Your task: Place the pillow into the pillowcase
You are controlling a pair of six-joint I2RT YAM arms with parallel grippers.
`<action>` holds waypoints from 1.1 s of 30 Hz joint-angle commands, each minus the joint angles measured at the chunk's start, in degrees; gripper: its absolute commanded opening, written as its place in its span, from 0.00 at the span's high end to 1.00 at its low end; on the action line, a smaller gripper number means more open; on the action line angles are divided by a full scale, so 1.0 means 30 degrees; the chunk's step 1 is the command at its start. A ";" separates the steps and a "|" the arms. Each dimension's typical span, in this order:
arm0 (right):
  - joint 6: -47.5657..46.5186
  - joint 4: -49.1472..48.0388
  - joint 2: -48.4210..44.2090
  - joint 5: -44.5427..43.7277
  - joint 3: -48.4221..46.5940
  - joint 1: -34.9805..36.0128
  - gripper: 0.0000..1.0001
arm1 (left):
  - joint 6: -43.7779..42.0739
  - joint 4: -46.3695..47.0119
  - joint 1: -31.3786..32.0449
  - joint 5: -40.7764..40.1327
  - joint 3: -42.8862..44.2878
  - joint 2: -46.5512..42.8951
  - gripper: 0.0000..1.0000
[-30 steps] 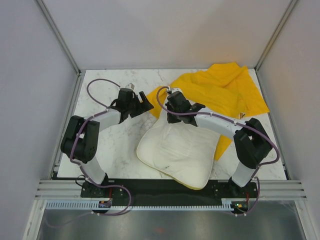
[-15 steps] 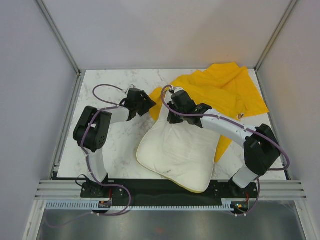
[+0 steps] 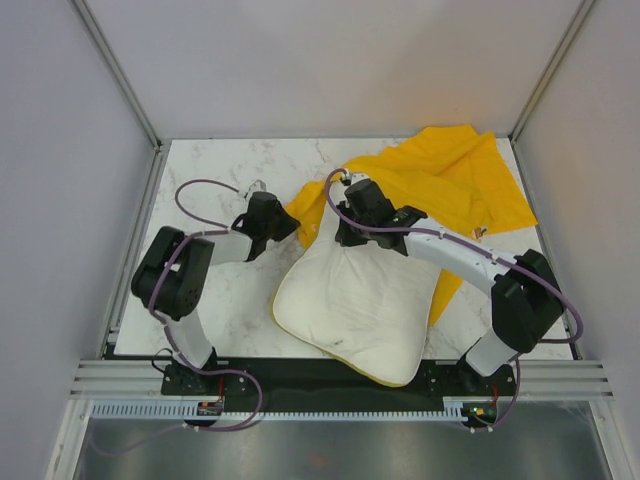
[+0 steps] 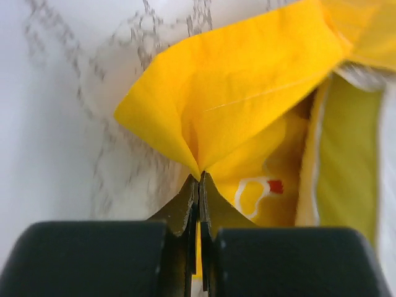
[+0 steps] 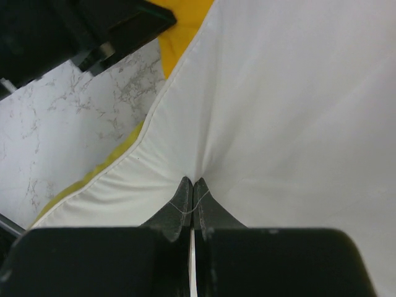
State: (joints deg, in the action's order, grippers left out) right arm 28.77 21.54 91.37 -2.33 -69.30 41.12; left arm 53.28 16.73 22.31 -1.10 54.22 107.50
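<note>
- Yellow pillowcase [image 3: 440,180], top view: lies crumpled at the far right of the marble bench [image 3: 210,170]. One edge is drawn out leftward to the left claw [image 3: 287,220].
- Pillow [image 3: 355,300] lies near-centre. Its far end meets the cloth and most of it is bare, so I judge insertion hardly begun. A strip of yellow runs along its right side.
- Right claw [image 3: 346,238] sits on the pillow's far corner, close beside the left claw.
- Count: one pillow, one pillowcase, two claws.
- Left wrist: left claw [image 4: 199,180] is closed tight on a pinch of pillowcase [image 4: 247,80] edge. The fold rises tent-like from the tips, with a printed patch showing in the hollow beyond. Likely held this way to lift the mouth open.
- Right wrist: right claw [image 5: 193,185] is pinched shut on the pillow [image 5: 278,93] cover, creases radiating from the tips. Pillowcase [image 5: 182,31] and the left arm [image 5: 74,31] lie just ahead, bench [image 5: 68,117] to the side.
- Judgement: gripping the leading end lets this arm push the pillow toward the held-up mouth.
</note>
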 commanded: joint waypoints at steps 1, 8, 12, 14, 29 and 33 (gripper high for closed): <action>0.0223 -0.1027 0.0740 -0.0220 -0.0953 -0.0523 1.00 | -0.2376 0.2797 0.0211 0.0277 -0.3554 -0.3835 0.98; 0.0690 -0.0999 0.2148 -0.1127 -0.1714 -0.1810 1.00 | -0.2699 0.6259 0.2229 0.1630 -1.0098 -0.9666 0.98; 0.0574 -0.0475 0.2911 -0.1568 -0.3233 -0.2573 1.00 | -0.3023 0.4711 0.4920 0.0428 -1.1683 -1.3585 0.98; 0.0545 -0.0442 0.2591 -0.1916 -0.3385 -0.3099 1.00 | -0.2703 0.3713 0.5541 -0.0212 -1.2707 -1.4909 0.98; -0.3089 0.0905 -0.6248 -0.0310 0.1002 0.0023 0.15 | -0.0387 -0.5459 0.7741 -0.2269 -1.4734 -2.5346 0.98; -0.2068 0.2278 -1.0149 -0.1006 0.3671 0.3423 0.02 | -0.0530 -0.6484 0.7770 -0.2444 -1.3738 -2.4792 0.98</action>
State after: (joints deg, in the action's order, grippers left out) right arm 21.52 27.44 65.82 -3.55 -61.71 46.54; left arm 50.33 0.64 45.41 -7.29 9.08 32.34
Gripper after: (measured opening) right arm 0.977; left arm 0.032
